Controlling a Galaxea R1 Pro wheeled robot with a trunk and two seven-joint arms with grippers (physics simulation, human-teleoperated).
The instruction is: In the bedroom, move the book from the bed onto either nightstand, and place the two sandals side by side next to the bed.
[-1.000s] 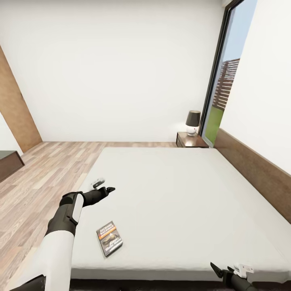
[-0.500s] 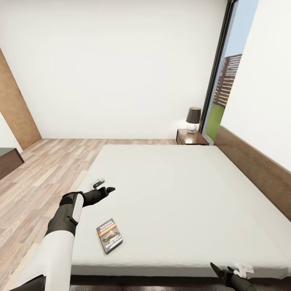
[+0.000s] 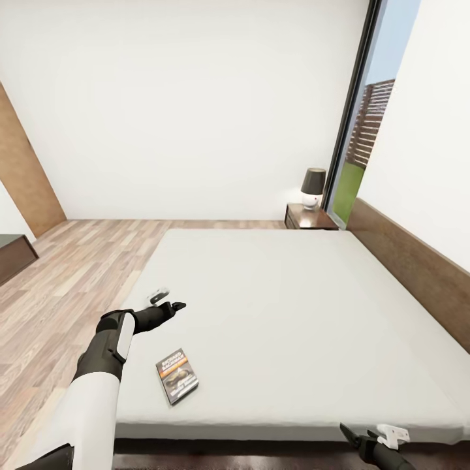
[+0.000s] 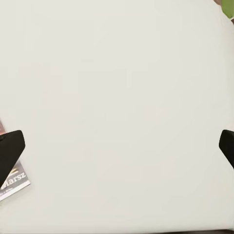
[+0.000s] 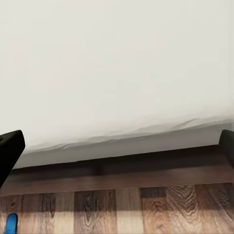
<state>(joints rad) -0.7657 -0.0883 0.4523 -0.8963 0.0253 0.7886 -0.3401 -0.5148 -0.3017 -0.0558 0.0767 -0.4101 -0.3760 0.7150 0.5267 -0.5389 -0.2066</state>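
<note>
View tipped downward; arms unmoved. Left jaws [image 3: 171,305] wide, empty, book [image 3: 177,376] just short of them. Right jaws [image 3: 358,436] wide, empty.

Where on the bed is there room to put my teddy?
Nearly all the grey mattress is bare, from the headboard across to the floor side. Only the near left corner is taken, by the book and the left gripper.
</note>
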